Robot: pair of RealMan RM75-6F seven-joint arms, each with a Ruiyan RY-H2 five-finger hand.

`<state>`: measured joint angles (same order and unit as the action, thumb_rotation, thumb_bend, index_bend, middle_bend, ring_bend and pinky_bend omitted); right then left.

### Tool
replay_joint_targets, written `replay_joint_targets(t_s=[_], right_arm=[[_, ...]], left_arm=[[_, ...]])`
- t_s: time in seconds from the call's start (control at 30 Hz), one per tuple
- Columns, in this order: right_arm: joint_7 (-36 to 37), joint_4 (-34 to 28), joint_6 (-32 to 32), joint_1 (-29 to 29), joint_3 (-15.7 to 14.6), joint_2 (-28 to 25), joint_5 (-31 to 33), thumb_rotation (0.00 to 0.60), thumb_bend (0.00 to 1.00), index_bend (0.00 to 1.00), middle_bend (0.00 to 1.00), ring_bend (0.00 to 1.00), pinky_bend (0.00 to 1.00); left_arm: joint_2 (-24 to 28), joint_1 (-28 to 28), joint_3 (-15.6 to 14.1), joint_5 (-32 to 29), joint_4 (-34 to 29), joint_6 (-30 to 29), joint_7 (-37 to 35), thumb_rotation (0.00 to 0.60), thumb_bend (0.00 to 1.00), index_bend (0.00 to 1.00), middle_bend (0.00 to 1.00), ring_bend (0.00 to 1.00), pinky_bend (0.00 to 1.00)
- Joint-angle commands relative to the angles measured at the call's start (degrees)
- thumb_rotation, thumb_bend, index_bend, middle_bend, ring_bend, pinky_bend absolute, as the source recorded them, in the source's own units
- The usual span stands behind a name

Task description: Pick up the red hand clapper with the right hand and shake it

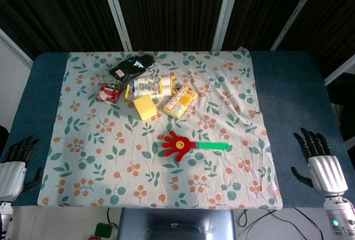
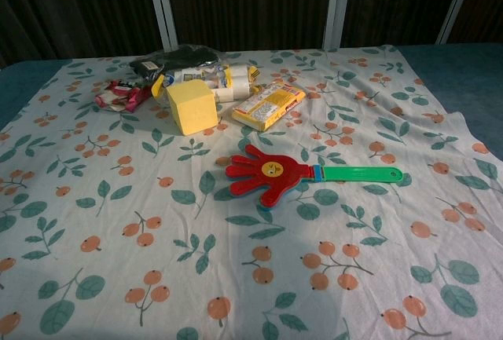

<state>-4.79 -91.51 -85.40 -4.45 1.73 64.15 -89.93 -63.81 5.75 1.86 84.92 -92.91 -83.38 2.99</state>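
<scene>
The red hand clapper (image 1: pixel 179 145) lies flat on the floral cloth near the table's middle, its green handle (image 1: pixel 214 146) pointing right. The chest view shows the clapper (image 2: pixel 266 175) with a yellow smiley face and a blue layer under the red one. My right hand (image 1: pixel 319 161) hovers at the table's right edge with its fingers apart, holding nothing, well to the right of the handle's tip. At the left edge my left hand (image 1: pixel 15 163) is likewise empty with fingers spread. Neither hand appears in the chest view.
Behind the clapper stand a yellow cube (image 1: pixel 145 107), a yellow snack box (image 1: pixel 180 101), a white wrapped pack (image 1: pixel 148 86), a red packet (image 1: pixel 109 92) and a black bag (image 1: pixel 132 66). The floral cloth (image 1: pixel 238 112) covers a blue table (image 1: pixel 291 96).
</scene>
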Motion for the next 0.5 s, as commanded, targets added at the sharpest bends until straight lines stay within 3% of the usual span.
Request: replay_joint_targets(t_s=[0.03,0.33,0.5], right_arm=[[0.06,0.0,0.05,0.0,0.06,0.12,0.15,0.6,0.34,0.0,0.0,0.0,0.0],[2.79,1.15,1.99,-1.46,0.8,3.71,0.94,0.6,0.31,0.0,0.0,0.0,0.0],[3.12,1.25,11.13,-6.39,2.46,6.48,4.95,0.6,0.31,0.05,0.0,0.0,0.0]], left_arm=[[0.0,0.0,0.0,0.0,0.0,0.0,0.0,0.6,0.45,0.0,0.02,0.0,0.09],[0.0,0.0,0.0,0.0,0.0,0.0,0.0,0.6,0.45,0.0,0.02,0.0,0.09],[0.0,0.0,0.0,0.0,0.0,0.0,0.0,0.6,0.45,0.0,0.02,0.0,0.09]])
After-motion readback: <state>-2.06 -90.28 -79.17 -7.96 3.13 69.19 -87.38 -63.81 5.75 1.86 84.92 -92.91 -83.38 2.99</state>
